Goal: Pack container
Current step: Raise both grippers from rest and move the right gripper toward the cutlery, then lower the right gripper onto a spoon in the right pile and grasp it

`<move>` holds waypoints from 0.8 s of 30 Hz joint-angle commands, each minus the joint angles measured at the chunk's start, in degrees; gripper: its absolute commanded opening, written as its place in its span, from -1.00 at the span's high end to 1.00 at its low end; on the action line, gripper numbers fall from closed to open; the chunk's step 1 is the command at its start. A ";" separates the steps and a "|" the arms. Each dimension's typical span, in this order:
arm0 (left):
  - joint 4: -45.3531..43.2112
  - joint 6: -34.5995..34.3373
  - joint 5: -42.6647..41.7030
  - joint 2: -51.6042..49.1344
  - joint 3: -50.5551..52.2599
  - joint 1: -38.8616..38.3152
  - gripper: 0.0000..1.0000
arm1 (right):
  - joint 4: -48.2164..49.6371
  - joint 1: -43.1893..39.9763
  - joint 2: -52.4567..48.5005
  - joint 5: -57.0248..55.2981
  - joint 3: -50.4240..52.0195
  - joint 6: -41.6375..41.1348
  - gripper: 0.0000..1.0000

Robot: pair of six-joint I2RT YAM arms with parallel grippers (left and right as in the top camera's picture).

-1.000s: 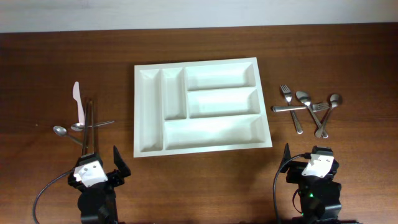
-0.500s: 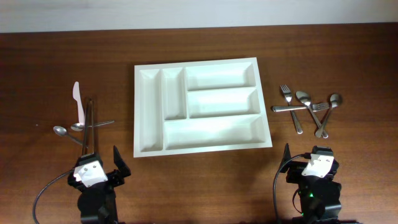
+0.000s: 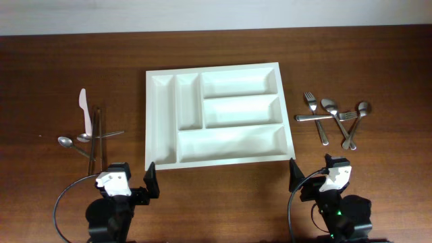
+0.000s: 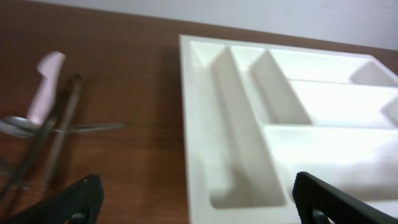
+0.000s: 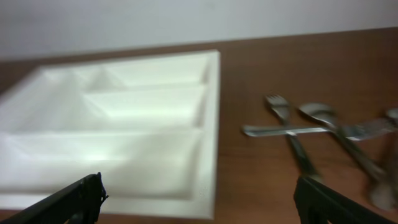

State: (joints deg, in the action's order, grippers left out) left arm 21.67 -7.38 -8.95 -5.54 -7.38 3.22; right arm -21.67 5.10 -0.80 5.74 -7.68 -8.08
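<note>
While my left fingers (image 4: 78, 198) and right fingers (image 5: 329, 202) hang spread wide, grasping nothing, the container (image 3: 229, 143) lies on the desk (image 3: 67, 61) ahead, every compartment bare. Packing has not begun, I judge: the utensil pile (image 3: 88, 128) left of it and the forks and spoons (image 3: 334, 120) right of it await loading.

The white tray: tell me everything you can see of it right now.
The white tray is a rectangular, smooth, plastic-looking organiser with a raised rim and five compartments: two narrow upright ones at its left, two stacked horizontal ones at upper right, and one long one along the near side. All are empty. It lies flat, slightly skewed, in the middle of the table, touching only the wood. The left cutlery pile and right cutlery pile lie apart from it.
</note>
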 commanded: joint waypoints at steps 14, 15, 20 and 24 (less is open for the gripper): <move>6.29 4.24 9.25 -29.18 -30.77 -0.17 -0.99 | -13.16 -0.37 -31.47 -9.86 -36.39 3.82 -0.98; 6.27 4.70 9.46 -33.22 -32.35 -0.07 -0.98 | -15.50 -0.37 -37.48 -12.79 -41.70 3.85 -0.98; 6.25 6.34 10.27 -44.41 -36.37 0.61 -0.99 | -21.90 -1.22 -54.45 -19.34 -56.61 6.58 -0.98; 5.92 6.38 10.27 -52.15 -38.82 1.79 -0.99 | -26.77 -7.41 -69.09 -17.66 -67.95 6.80 -0.98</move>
State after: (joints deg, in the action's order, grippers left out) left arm 27.81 -2.55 0.40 -53.54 -43.42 4.08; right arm -46.54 1.91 -61.91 -9.56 -69.25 -2.79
